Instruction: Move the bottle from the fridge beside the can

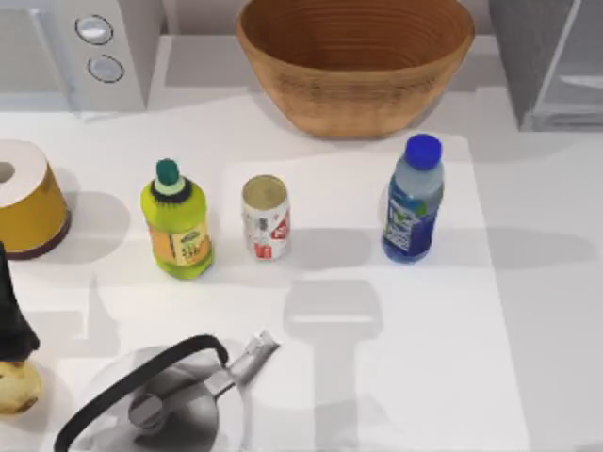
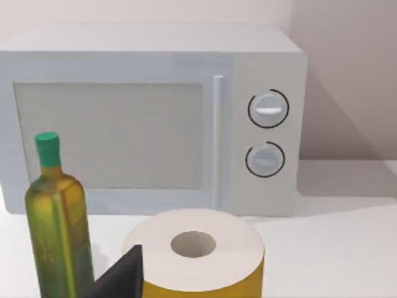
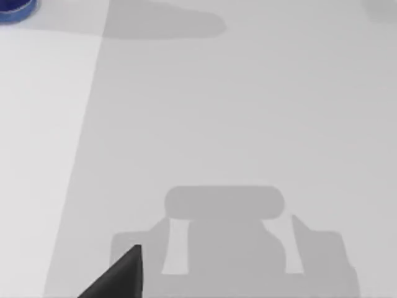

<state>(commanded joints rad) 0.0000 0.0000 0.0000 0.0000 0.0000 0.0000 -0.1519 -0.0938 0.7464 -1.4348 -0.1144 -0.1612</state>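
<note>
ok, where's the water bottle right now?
In the top view the bottle stands upright on the table, right of centre, right of the can with a gap between them, and in front of the basket.

The left arm (image 1: 13, 311) sits at the table's left edge — a dark, slanted link. In the left wrist view one dark fingertip (image 2: 124, 279) of its gripper pokes in; the right wrist view shows a like fingertip (image 3: 121, 276) — poised above the tabletop.
</note>
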